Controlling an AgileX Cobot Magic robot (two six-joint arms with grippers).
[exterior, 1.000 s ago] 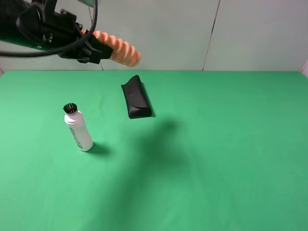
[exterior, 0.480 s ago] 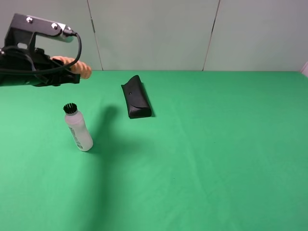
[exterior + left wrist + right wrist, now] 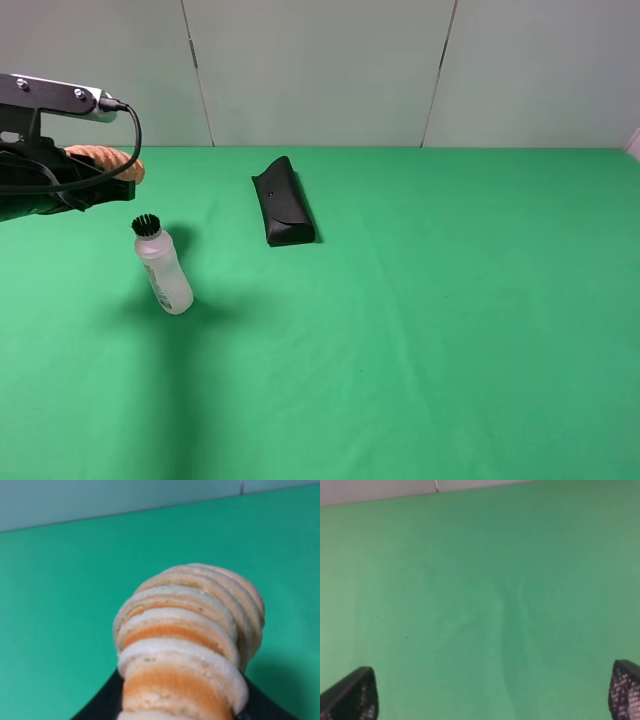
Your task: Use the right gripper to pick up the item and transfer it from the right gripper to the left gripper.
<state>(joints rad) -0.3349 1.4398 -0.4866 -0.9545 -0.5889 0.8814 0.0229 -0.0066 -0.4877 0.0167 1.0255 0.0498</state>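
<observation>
The item [image 3: 122, 160], a spiral-ridged roll striped orange and cream, is clamped in my left gripper [image 3: 108, 176] at the far left of the exterior view, held in the air above the green table. Only its tip shows past the black jaws there. In the left wrist view the item [image 3: 186, 640] fills the middle, with black jaws on both sides of its base. My right gripper [image 3: 487, 695] is open over bare green cloth, nothing between its fingertips [image 3: 351, 696]. The right arm is outside the exterior view.
A white brush-capped bottle [image 3: 164, 270] stands just below and right of my left gripper. A flat black case [image 3: 283, 205] lies at the table's back centre. The green table [image 3: 450, 330] ends at a pale wall behind.
My left arm has carried the item leftward and lower, from above the table's back edge toward the left border. Its shadow on the cloth has slid left to the bottle.
</observation>
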